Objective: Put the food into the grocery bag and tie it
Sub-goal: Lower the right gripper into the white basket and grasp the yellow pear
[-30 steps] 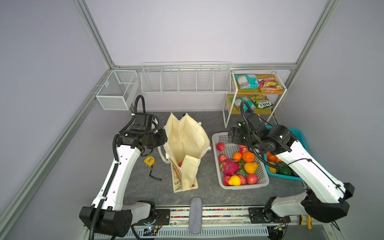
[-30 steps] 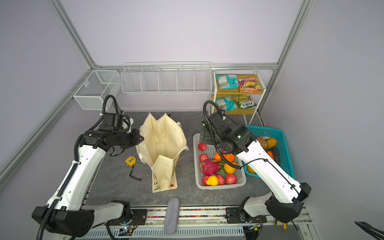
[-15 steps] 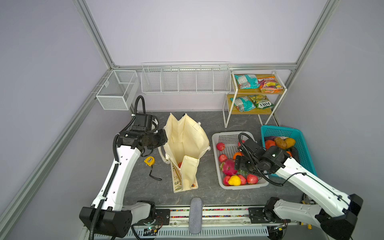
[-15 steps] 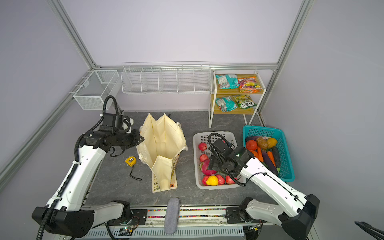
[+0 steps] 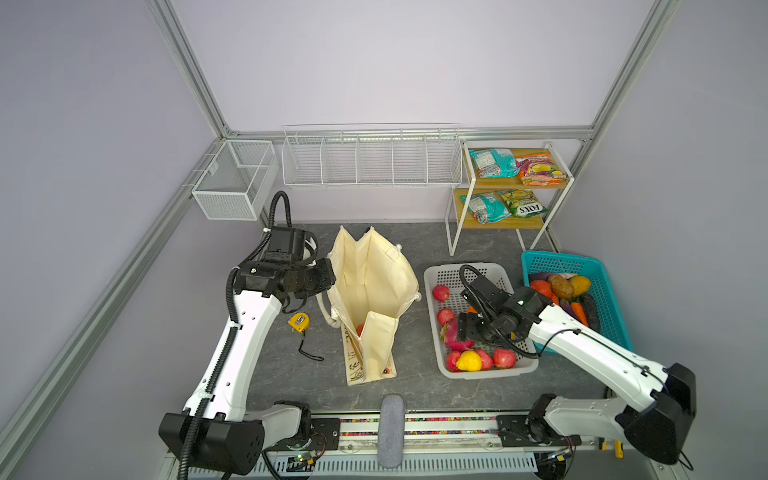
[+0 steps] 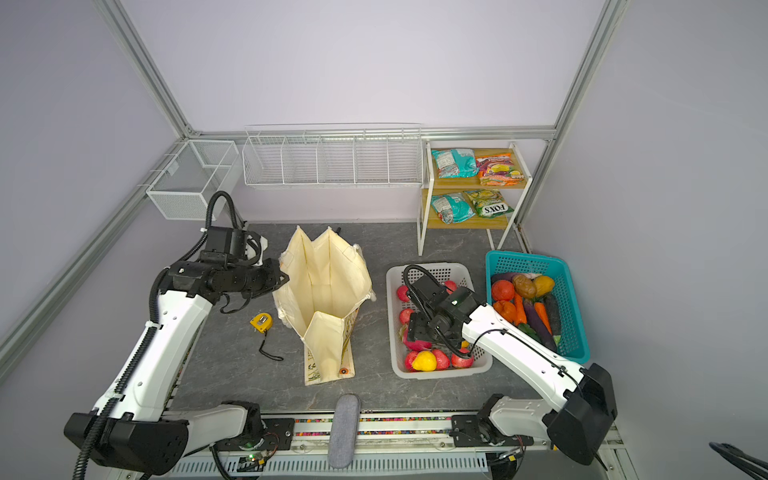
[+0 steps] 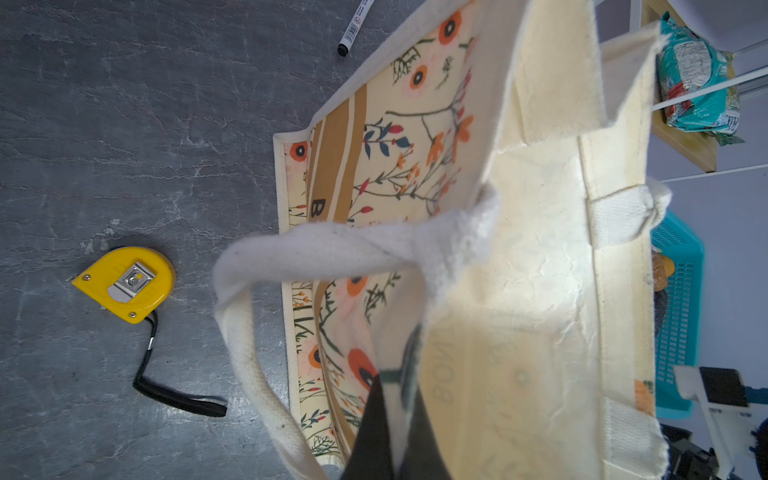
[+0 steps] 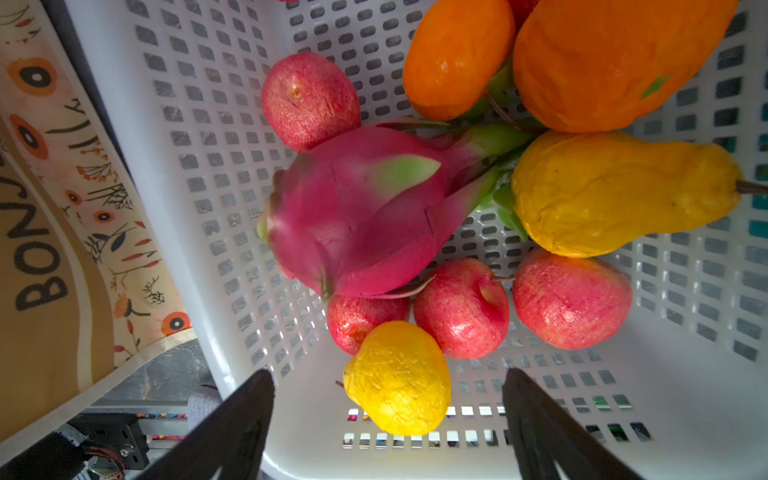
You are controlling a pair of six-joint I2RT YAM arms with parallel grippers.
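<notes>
in both top views the grocery bag (image 5: pixel 370 291) stands open between the arms – the left gripper (image 5: pixel 326 279) is clamped on the rim nearest it, and the right gripper (image 6: pixel 417 328) hangs over the white basket (image 6: pixel 457 272). left wrist view: dark fingers (image 7: pixel 370 436) pinch the bag's cloth, their tips hidden by it. right wrist view: jaws spread wide and empty, a yellow fruit (image 8: pixel 399 378) between them – the bag cut off at the edge.

Only a sliver of red fruit (image 5: pixel 360 329) shows inside the bag (image 5: pixel 374 282). The right tool (image 5: pixel 468 332) hides part of the basket (image 5: pixel 490 371) contents. We note the pen (image 7: pixel 355 29) is cut off at the edge.
</notes>
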